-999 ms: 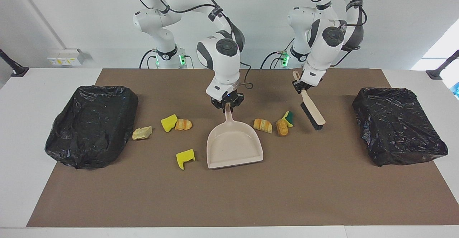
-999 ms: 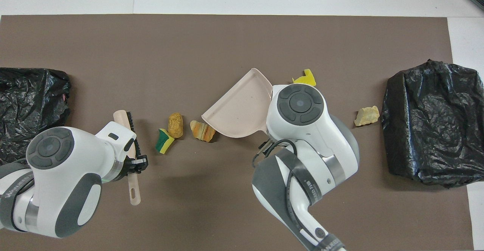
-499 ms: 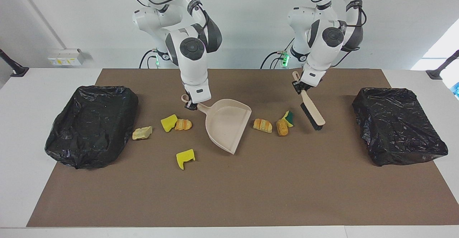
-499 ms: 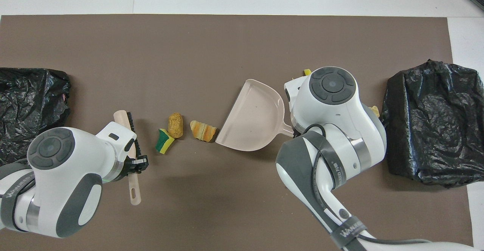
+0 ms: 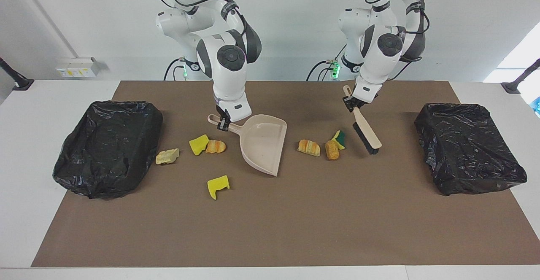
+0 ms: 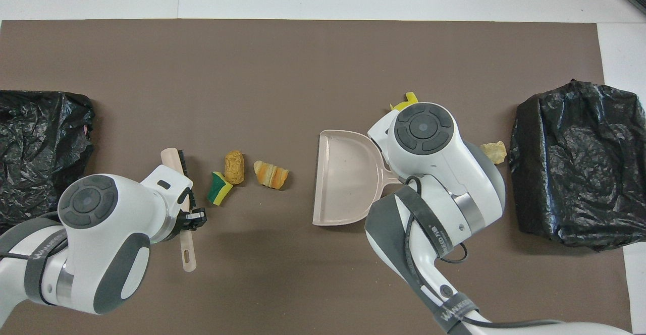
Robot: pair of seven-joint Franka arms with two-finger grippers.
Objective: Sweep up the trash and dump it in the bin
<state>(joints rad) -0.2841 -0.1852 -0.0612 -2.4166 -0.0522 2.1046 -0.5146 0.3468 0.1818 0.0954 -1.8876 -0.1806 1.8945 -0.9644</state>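
My right gripper [image 5: 222,123] is shut on the handle of the beige dustpan [image 5: 263,143], whose open mouth faces two bread-like lumps [image 5: 309,147] and a green-backed sponge bit [image 5: 338,138]. My left gripper [image 5: 352,103] is shut on the handle of a brush [image 5: 367,138], with the bristles beside that sponge bit. More trash lies toward the right arm's end: a yellow sponge bit [image 5: 198,144], a bread lump [image 5: 215,146], a pale chunk [image 5: 167,156] and another yellow bit [image 5: 218,186]. In the overhead view the right wrist hides its gripper above the dustpan [image 6: 345,176].
A black-bagged bin [image 5: 107,147] stands at the right arm's end of the brown mat and another bin [image 5: 468,147] at the left arm's end. The white table [image 5: 25,153] shows around the mat.
My right arm has swung the dustpan round, so its mouth now faces the left arm's end. The left gripper and brush have shifted only slightly.
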